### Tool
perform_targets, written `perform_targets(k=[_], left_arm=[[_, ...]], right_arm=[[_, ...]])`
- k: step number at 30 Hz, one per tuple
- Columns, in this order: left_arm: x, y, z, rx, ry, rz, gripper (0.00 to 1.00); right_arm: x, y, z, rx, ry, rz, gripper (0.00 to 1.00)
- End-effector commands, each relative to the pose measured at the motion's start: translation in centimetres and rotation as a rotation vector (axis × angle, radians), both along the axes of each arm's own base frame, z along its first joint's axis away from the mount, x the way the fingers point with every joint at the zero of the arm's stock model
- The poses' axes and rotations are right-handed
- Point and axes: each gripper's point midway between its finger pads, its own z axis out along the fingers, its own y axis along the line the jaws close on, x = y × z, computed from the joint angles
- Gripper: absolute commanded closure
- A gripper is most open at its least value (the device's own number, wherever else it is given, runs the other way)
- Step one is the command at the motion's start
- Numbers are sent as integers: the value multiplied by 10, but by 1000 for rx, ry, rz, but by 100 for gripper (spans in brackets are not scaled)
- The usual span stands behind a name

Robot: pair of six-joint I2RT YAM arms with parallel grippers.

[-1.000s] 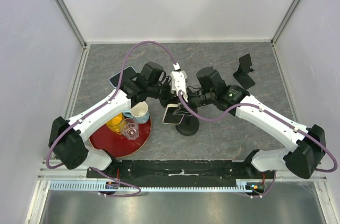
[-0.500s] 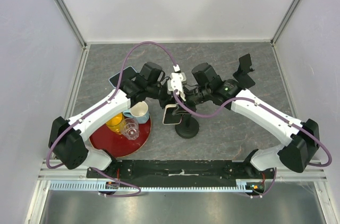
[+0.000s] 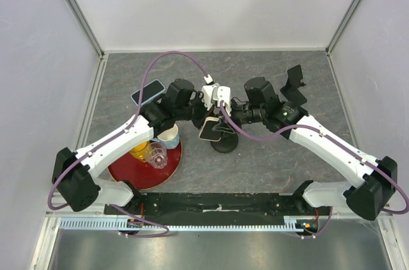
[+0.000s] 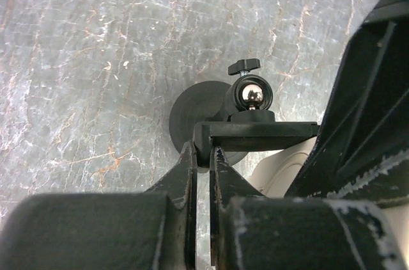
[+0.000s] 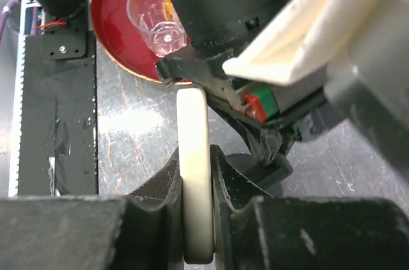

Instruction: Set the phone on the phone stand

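Two grips | right gripper (image 5: 195, 155) clamped on phone (image 5: 193, 116), its edge between the fingers | left gripper (image 4: 203, 155) pinching phone stand (image 4: 255, 132) plate

The phone (image 3: 209, 130), cream-edged with a dark face, is off the table and tilted, pinched across its thickness by the right gripper (image 5: 195, 174) right at the stand (image 4: 192, 113). The stand is black, with a round base, a chrome ball joint and a flat cradle, which the left gripper (image 4: 203, 155) clamps by its edge.
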Motion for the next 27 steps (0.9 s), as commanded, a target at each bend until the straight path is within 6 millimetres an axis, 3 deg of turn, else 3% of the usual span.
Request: perform_targets(k=[1,3,6,7,13,14,17,22,27], left_arm=[[30,15,61,-138,-169,232,98],[44,30,72,-165,-190,375,98],[49,38,77,-180,-202,445,98],[53,43,78,-183,-196,498,98],[70,76,78,-173,-231,723,98],[71,79,78,-175,-233,741,98],[72,85,79,-178,-241,776,98],[76,110,81,-175,-275,917,98],[71,110,82,-203,-276,923,98]], right_arm=[[39,-35,-3,-29,30,-407,100],[38,-43,-5,-38,53,-497,100],[41,-50,-6,-106,19,-658,100],[51,-62,-6,-143,-17,-762,100],[48,-104,-23,-186,-20,-1074,100],[49,-119,-30,-211,-64,-1150,100],[53,-147,-25,-223,-142,-1327,100],[56,-156,-21,-232,-206,-1461,100],[69,-143,-25,-261,-246,-1504,100]])
